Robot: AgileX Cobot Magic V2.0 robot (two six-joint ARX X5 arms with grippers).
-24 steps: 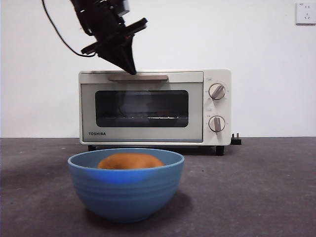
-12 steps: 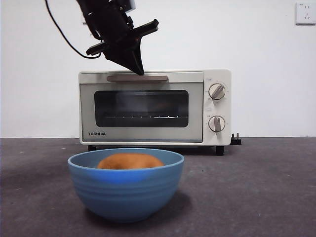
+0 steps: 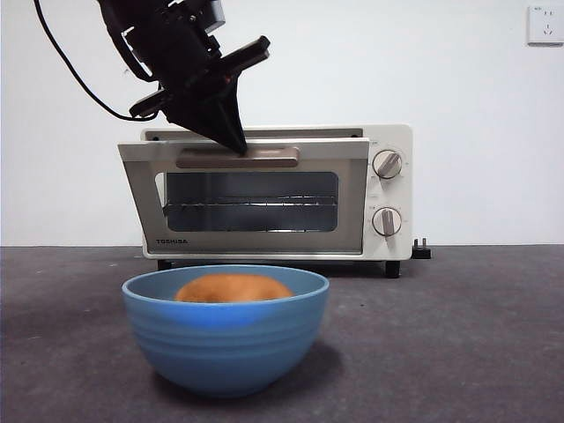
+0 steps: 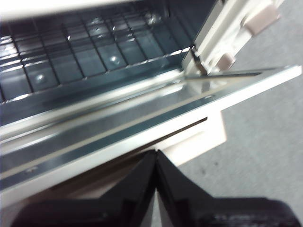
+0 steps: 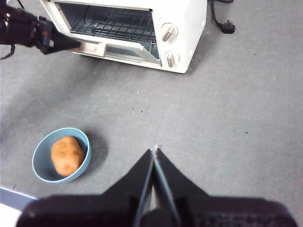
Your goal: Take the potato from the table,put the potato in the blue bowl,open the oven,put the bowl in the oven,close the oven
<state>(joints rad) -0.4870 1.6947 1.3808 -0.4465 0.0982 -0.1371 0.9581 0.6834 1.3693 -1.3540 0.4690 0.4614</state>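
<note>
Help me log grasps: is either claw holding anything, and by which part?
Nothing is clamped. The shut left claw presses its tip on the oven door's bar handle, tilting it open. The right claw hangs shut above the table.

Potato in bowl, oven ajar

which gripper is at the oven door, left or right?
The left gripper, shut, tip at the handle of the oven, door partly open. The right gripper hangs shut above bare table.

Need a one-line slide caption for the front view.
Left end effector tips the Toshiba oven door open; potato sits in blue bowl.
</note>
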